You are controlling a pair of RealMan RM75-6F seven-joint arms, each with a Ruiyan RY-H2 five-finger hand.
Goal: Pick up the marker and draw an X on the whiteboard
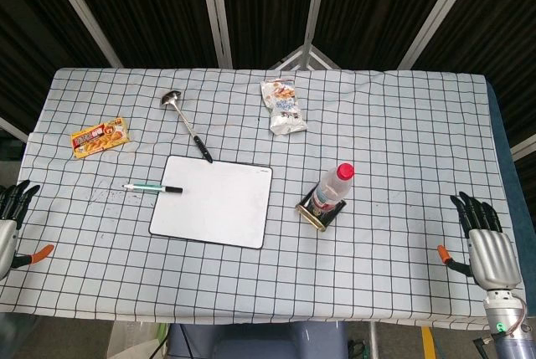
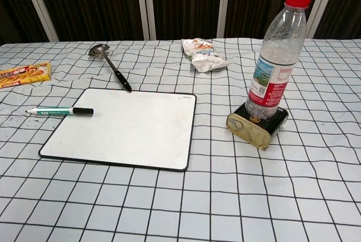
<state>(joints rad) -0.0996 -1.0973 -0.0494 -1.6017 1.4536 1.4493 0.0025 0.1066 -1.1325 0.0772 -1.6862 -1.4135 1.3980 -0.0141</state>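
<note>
Resting apart, each robot hand, left (image 1: 12, 217) half cropped, right (image 1: 486, 242), spreads empty, marker (image 1: 152, 187) untouched.

checked tablecloth (image 1: 402, 125), dark panelled wall (image 2: 186, 5)

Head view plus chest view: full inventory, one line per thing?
whiteboard: 1, white with black frame, table centre-left, blank
marker: 1, green-white with black cap, across whiteboard's left edge
ladle: 1, steel with black handle, behind whiteboard
snack box: 1, orange, far left
snack bag: 1, white, back centre
water bottle: 1, clear with red cap, upright on tin
tin: 1, gold-black, right of whiteboard
left robot hand: 1, black-silver, left edge, empty
right robot hand: 1, black-silver, right edge, empty
</note>
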